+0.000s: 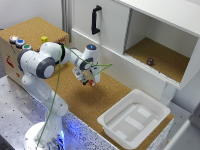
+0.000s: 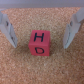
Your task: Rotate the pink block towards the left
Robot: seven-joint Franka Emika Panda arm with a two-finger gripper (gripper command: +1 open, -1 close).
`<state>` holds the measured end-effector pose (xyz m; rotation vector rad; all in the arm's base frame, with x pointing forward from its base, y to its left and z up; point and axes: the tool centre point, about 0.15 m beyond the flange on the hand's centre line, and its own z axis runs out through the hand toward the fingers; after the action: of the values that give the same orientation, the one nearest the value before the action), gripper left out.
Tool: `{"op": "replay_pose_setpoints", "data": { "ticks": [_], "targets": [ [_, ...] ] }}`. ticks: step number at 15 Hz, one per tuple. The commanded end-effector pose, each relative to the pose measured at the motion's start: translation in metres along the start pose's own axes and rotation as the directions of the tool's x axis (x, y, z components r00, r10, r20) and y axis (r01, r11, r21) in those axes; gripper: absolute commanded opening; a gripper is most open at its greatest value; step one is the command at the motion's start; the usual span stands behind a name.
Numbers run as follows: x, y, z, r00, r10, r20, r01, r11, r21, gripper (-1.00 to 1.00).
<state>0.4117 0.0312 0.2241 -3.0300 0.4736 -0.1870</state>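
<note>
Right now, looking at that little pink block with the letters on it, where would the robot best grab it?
Probably from straight above, pinching two opposite flat side faces of the pink block. It lies flat on the cork surface, lettered face up, so its sides are free. The gripper already straddles it, fingers open on either side.

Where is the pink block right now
In the exterior view, the pink block lies on the cork counter, centre-left, under the gripper, left of the white tub.

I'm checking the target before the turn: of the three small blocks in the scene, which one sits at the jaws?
The pink block, lettered, on the cork between the open jaws. The yellow cube sits on the box; the dark lump sits in the cabinet.
</note>
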Motion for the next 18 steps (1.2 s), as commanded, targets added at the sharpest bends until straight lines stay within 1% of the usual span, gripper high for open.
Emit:
{"op": "replay_pose_setpoints", "data": {
  "ticks": [1, 4, 5, 8, 9, 10, 11, 12, 13, 14, 15, 16, 17, 18],
  "targets": [
    [0.012, -0.003, 0.025, 0.999, 0.012, 0.039, -0.011, 1.000, -0.011, -1.00],
    [0.013, 0.001, 0.025, 0.999, 0.043, 0.021, -0.043, 0.999, 0.007, -1.00],
    [0.014, 0.004, 0.022, 0.999, 0.054, 0.002, -0.054, 0.998, 0.028, -1.00],
    [0.013, 0.003, 0.005, 0.999, 0.019, -0.034, -0.017, 0.999, 0.046, -1.00],
    [0.012, 0.000, -0.006, 0.999, -0.024, -0.049, 0.026, 0.998, 0.052, -1.00],
    [0.011, -0.006, -0.010, 0.995, -0.093, -0.038, 0.095, 0.994, 0.055, -1.00],
    [0.007, -0.015, -0.010, 0.979, -0.202, -0.005, 0.202, 0.978, 0.054, -1.00],
    [0.002, -0.022, -0.008, 0.958, -0.288, 0.018, 0.286, 0.957, 0.055, -1.00],
    [-0.002, -0.028, -0.006, 0.929, -0.368, 0.039, 0.365, 0.928, 0.071, -1.00],
    [-0.005, -0.030, -0.007, 0.892, -0.450, 0.048, 0.444, 0.891, 0.093, -1.00],
    [-0.007, -0.031, -0.009, 0.864, -0.501, 0.048, 0.495, 0.863, 0.100, -1.00],
    [-0.009, -0.029, -0.011, 0.785, -0.618, 0.045, 0.610, 0.783, 0.120, -1.00],
    [-0.008, -0.024, -0.012, 0.712, -0.701, 0.040, 0.694, 0.711, 0.113, -1.00],
    [-0.003, -0.019, -0.012, 0.633, -0.772, 0.052, 0.765, 0.635, 0.111, -1.00]
  ]
}}
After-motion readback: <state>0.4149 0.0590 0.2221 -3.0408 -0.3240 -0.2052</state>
